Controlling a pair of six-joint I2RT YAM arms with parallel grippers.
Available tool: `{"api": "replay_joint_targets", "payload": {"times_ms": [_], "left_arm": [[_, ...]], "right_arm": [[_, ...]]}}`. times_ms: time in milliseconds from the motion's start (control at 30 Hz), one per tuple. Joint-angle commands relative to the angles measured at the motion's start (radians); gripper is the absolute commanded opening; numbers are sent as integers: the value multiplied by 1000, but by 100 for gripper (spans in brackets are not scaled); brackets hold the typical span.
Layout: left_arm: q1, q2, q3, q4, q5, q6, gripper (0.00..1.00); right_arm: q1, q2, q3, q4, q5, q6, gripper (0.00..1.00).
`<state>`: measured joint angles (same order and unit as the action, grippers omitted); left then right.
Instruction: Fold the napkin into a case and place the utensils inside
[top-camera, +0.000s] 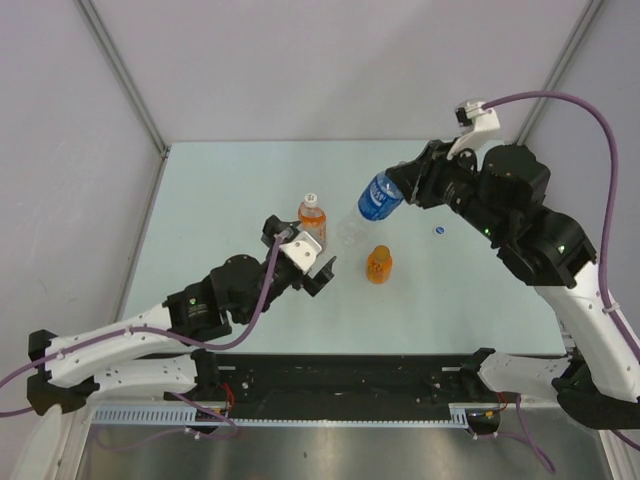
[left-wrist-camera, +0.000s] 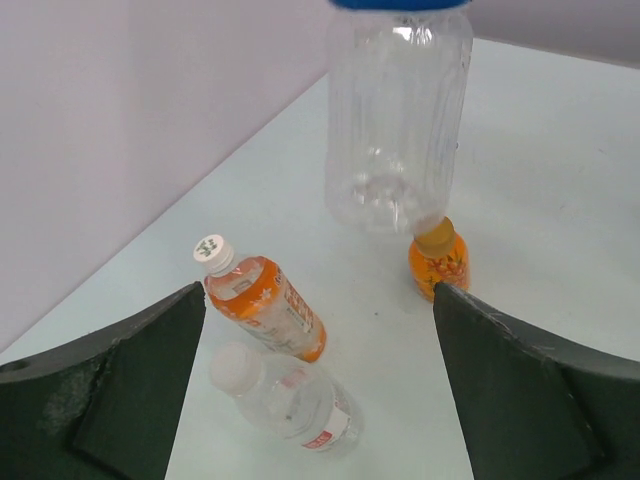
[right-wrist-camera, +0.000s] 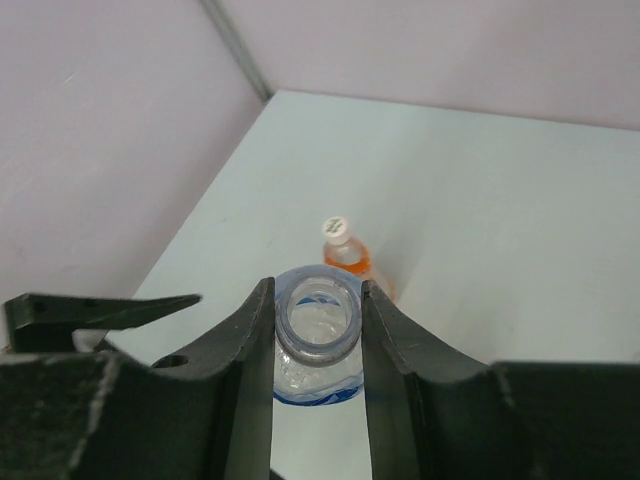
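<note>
I count four bottles and one loose cap. My right fingers (right-wrist-camera: 318, 320) are clamped on the open neck of the large clear plastic bottle with a blue label (top-camera: 378, 196), which is held tilted. My left fingers (left-wrist-camera: 318, 296) stand wide apart and hold nothing. On the pale tabletop (top-camera: 220, 200) are a white-capped orange-label bottle (left-wrist-camera: 262, 305), a small clear white-capped bottle (left-wrist-camera: 290, 395), a small orange bottle (left-wrist-camera: 440, 262) and a small round white cap (top-camera: 439, 231). I see no napkin or utensils.

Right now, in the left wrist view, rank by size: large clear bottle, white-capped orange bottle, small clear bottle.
1. large clear bottle
2. white-capped orange bottle and small clear bottle look alike; the latter lies nearer, so unranked.
</note>
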<state>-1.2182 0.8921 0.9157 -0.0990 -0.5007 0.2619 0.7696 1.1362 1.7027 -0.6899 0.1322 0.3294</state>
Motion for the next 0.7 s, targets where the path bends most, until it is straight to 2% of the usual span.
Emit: {"api": "replay_joint_targets", "payload": {"times_ms": [0,33,133,167,267,400,667], "left_arm": [[-1,-70,93,-97,-55,-12,100],[-3,-82,101,-117,-59,-16,100],[-3,-129,121,-182,-102,-47,100],[-1,-142,123,-195,-110,-58,100],[-1,-188,107,-188,-121,-99,100],[-1,-235,60,-165,-102,-142,100],[-1,-297,-1,-169,-50,-225,100]], "right_arm": [[-107,-16,75,-28,104,-53,0],[-134,-15,74,-30,110,-64,0],[-173,-13,34,-1,262,-131,0],[-174,-26,3,28,385,-153,0],[-240,-55,-191,288,519,-226,0],[-415,-9,-310,386,511,-147,0],[-624,143,-432,538,465,-52,0]]}}
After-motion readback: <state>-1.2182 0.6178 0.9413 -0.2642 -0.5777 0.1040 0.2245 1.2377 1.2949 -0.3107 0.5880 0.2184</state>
